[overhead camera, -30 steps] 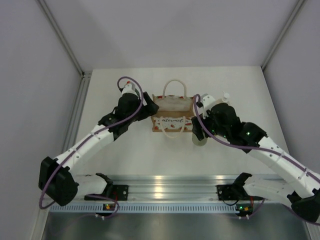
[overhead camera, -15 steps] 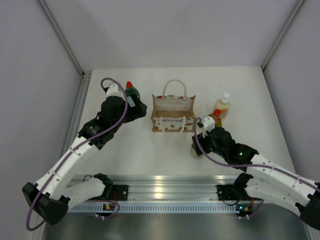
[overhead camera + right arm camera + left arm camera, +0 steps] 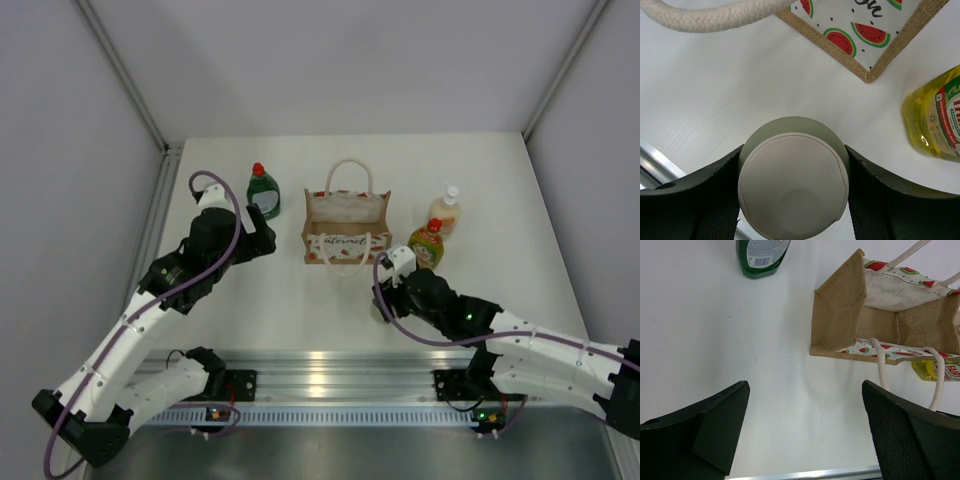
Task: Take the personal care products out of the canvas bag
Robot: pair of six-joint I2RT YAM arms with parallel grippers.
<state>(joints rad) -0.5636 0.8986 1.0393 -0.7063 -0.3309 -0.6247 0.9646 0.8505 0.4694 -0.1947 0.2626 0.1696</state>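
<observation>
The canvas bag (image 3: 346,228) stands upright at mid-table; its inside shows bare in the left wrist view (image 3: 880,315). The dark green bottle (image 3: 263,192) stands left of it, also in the left wrist view (image 3: 762,257). The cream pump bottle (image 3: 446,210) and the yellow-green bottle (image 3: 427,243) stand right of the bag. My left gripper (image 3: 262,240) is open and empty (image 3: 805,430), near-left of the bag. My right gripper (image 3: 385,300) is shut on the pale grey-green cylinder (image 3: 792,180), in front of the bag's right corner (image 3: 860,30), low over the table.
The metal rail (image 3: 340,365) runs along the near edge, close in front of the right gripper. A rope handle (image 3: 715,15) of the bag hangs over its front. The yellow-green bottle (image 3: 935,120) stands just right of the held cylinder. White walls enclose the table.
My left gripper let go of the dark green bottle left of the bag and drew back toward me. My right gripper carried the cylinder from the bag's right side toward the near edge.
</observation>
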